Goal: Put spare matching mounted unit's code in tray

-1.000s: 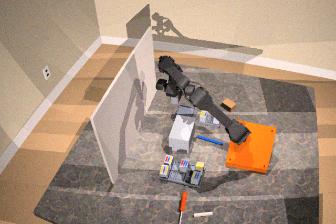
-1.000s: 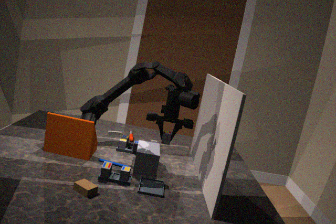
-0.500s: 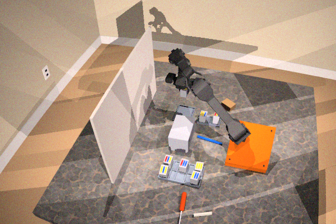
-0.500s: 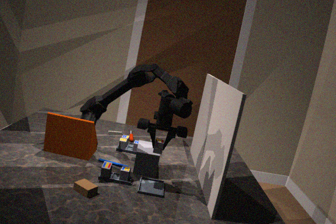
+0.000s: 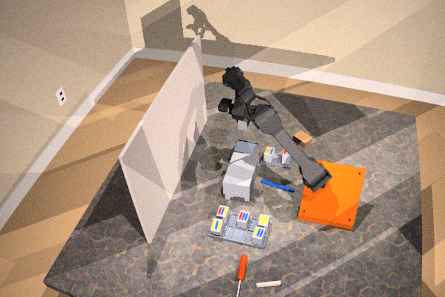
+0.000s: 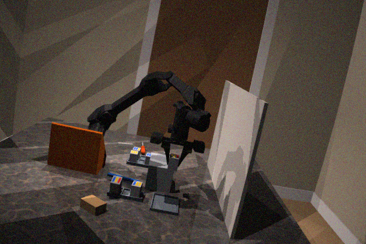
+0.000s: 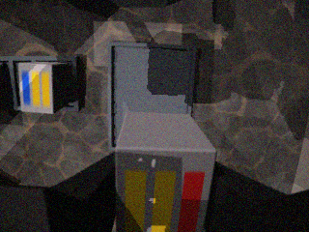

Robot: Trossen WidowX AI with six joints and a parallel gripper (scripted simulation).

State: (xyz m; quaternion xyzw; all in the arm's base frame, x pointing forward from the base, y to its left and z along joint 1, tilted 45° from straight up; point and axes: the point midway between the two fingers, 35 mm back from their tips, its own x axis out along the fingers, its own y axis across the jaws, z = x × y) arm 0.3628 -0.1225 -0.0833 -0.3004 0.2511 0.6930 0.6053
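My gripper (image 5: 242,122) (image 6: 173,163) (image 7: 156,159) is shut on a grey spare block. The block (image 5: 243,125) (image 6: 174,160) (image 7: 166,130) shows two yellow stripes and one red on its top face. It is held upright in the air, over or near the empty grey tray (image 5: 246,147) (image 6: 164,203) (image 7: 130,77); in the wrist view it covers the tray's near part. A light grey housing (image 5: 238,177) (image 6: 155,178) stands beside the tray. No code is readable on it. Striped spares stand in the large rack (image 5: 233,233), and two in the small rack (image 5: 277,160) (image 6: 126,192).
A tall white panel (image 5: 165,124) (image 6: 239,147) stands beside the arm. An orange block (image 5: 341,193) (image 6: 75,148) is near the arm's base. A blue stick (image 5: 277,185), a tan block (image 5: 302,138) (image 6: 93,204), an orange-handled screwdriver (image 5: 242,268) and a white stick (image 5: 268,284) lie around.
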